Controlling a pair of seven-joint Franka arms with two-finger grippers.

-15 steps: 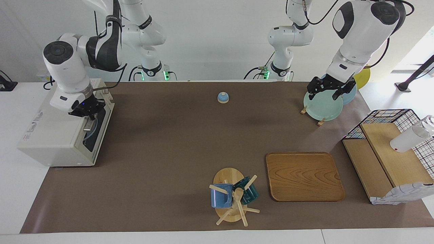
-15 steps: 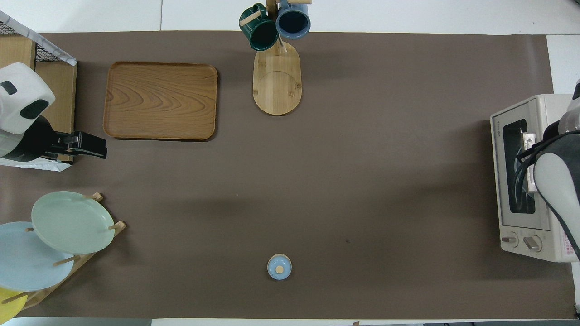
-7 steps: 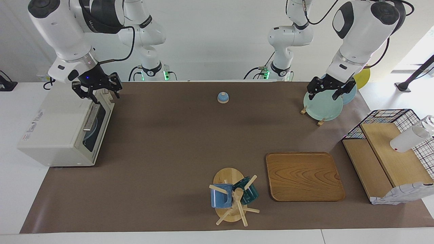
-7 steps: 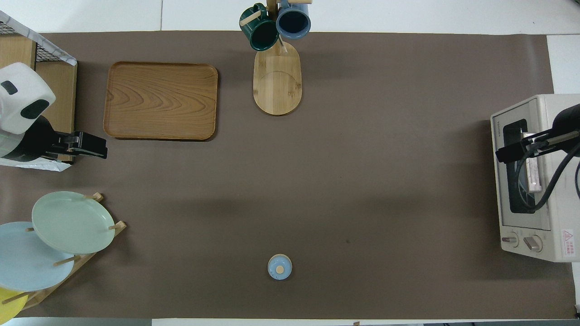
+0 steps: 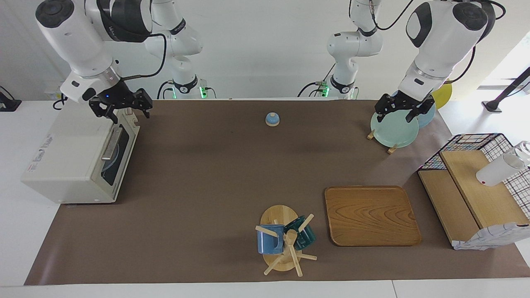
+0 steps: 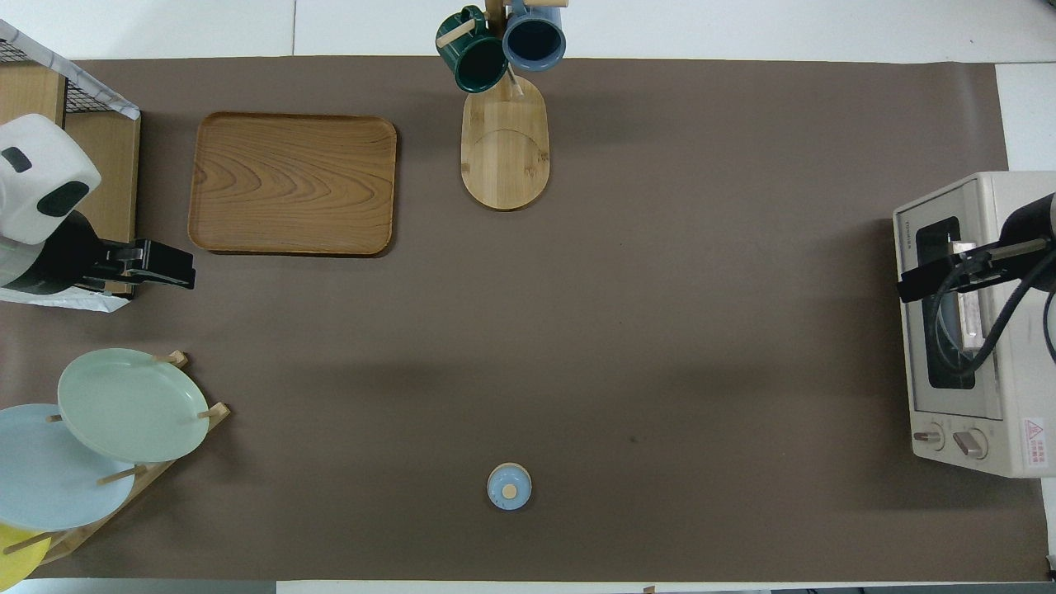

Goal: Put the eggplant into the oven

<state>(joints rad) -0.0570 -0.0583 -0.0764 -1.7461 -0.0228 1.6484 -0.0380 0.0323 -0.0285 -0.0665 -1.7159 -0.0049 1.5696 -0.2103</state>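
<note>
Both grippers [image 5: 121, 108] [image 5: 398, 111] above table ends.

A plain brown mat covers the white surface [image 5: 198, 174], and on it stand a cream-white oven [image 5: 72, 157] with a dark glass door, a wood-grained amber tray [image 5: 371, 215], and a pale wooden mug stand [image 6: 504, 144] carrying one dark green mug [image 6: 470, 59] and one blue mug [image 6: 534, 37]. The plate rack [image 6: 136, 483] holds a mint-green plate [image 6: 128, 404], a light blue plate [image 6: 49, 483] and a yellow plate [image 6: 15, 559], while a small blue bell [image 5: 272, 119] has a tan base. Both arms are white with black joints, ending in the black left claw [image 5: 399, 111] and black right claw [image 5: 120, 108]; the wire basket [image 5: 476, 142] is a black grid.
</note>
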